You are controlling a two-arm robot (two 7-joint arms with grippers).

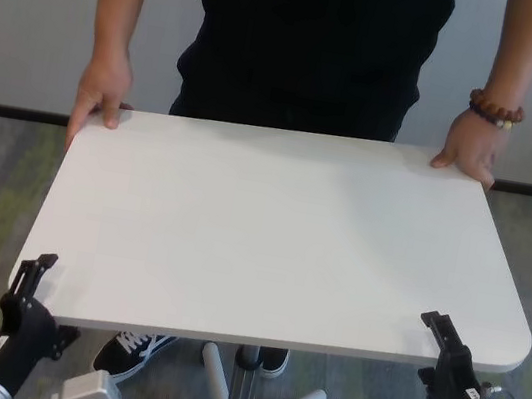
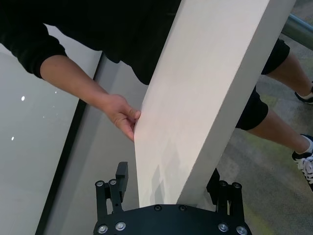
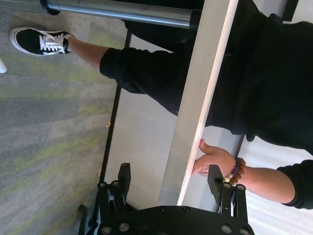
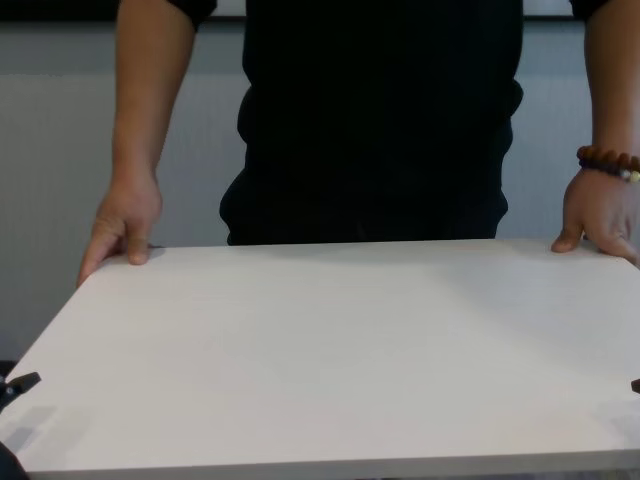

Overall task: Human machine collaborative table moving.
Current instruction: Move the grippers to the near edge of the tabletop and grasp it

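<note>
Bench: white rectangular top, rounded corners, thin edge, on a grey pole with a wheeled base below. It stands between the robot and the person, long sides facing each.

Person in black top and black shorts, at the far edge. One hand grips the far corner on the robot's left side, thumb on top. The other hand, with a brown bead bracelet on its wrist, holds the far corner on the robot's right side.

Left pincer: at the near corner on the robot's left. In the left wrist view the black fingers sit either side of the bench edge, one above the top and one below, open and not pinching the slab.

Right pincer: at the near corner on the robot's right. Right wrist view shows its fingers straddling the thin edge; whether they press against the slab I cannot tell.

Grey-green carpet underfoot; black sneakers visible beneath the bench.
</note>
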